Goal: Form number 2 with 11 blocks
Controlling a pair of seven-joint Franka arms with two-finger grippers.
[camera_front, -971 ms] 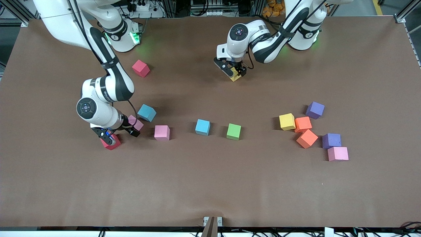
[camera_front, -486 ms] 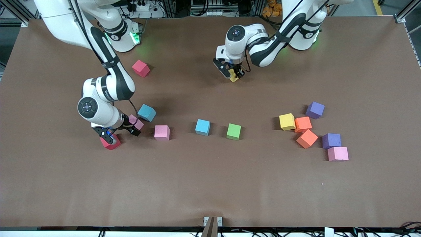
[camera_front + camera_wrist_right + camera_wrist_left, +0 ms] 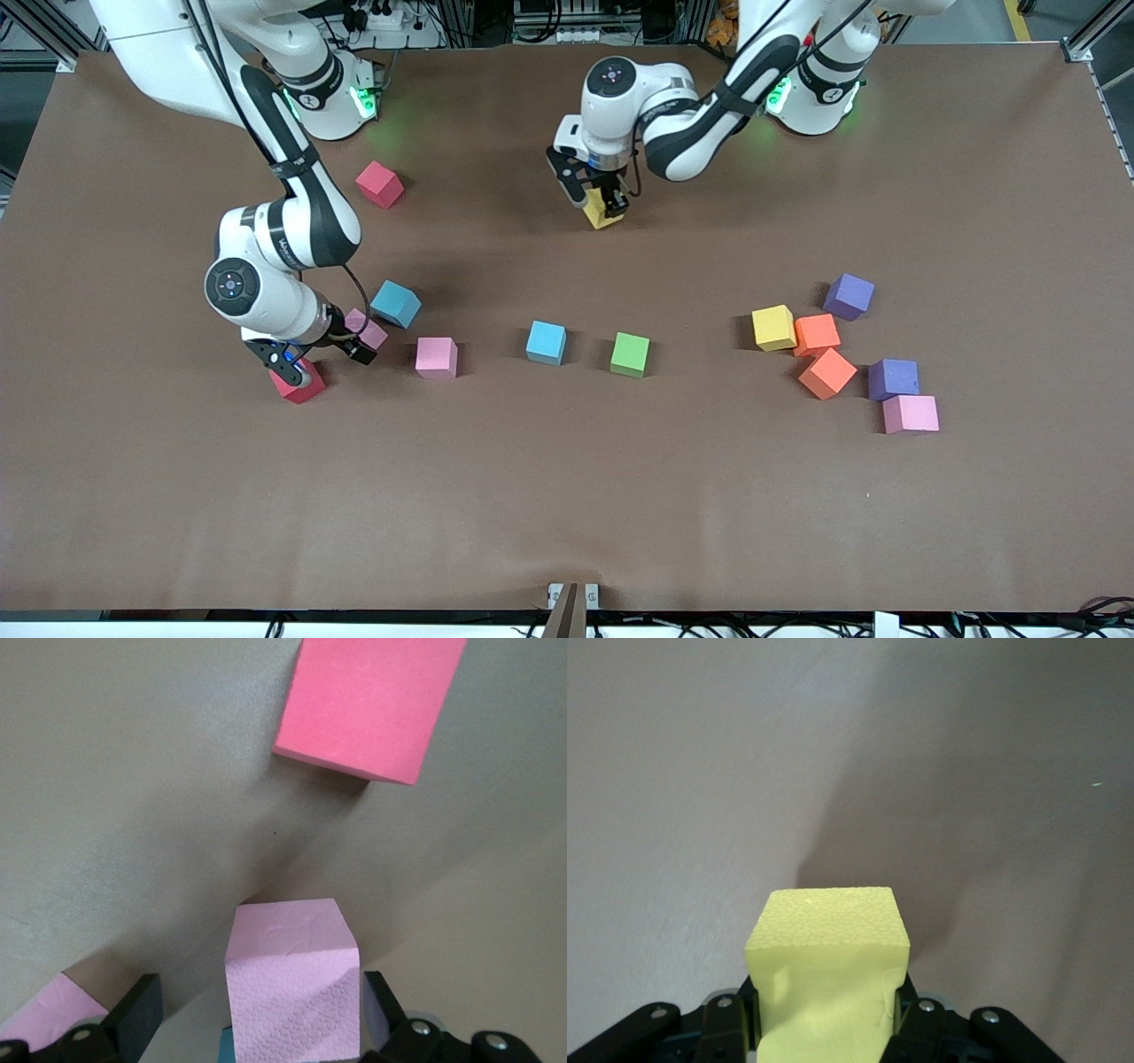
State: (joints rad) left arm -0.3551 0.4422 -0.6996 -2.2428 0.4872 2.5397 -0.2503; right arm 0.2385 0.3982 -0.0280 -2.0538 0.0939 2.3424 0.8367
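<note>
Brown table (image 3: 567,496) is carrying loose cubes, no digit laid out. Left gripper (image 3: 602,202) is hanging over bare table between the two bases, fingers clenched on the held yellow block (image 3: 605,216); the left wrist view shows its foam sides dented by the pinch. Right gripper (image 3: 326,363) is hovering toward the right arm's end, fingers spread wide and grasping nothing; in its wrist view the pale pink block (image 3: 292,983) is sitting between the fingers, contact unclear. One finger is showing over the red block (image 3: 306,387). A tilted light blue block (image 3: 395,303) is lying just beside the pale pink one. A cluster is lying toward the left arm's end: second yellow block (image 3: 773,327) touching an orange block (image 3: 816,334).
</note>
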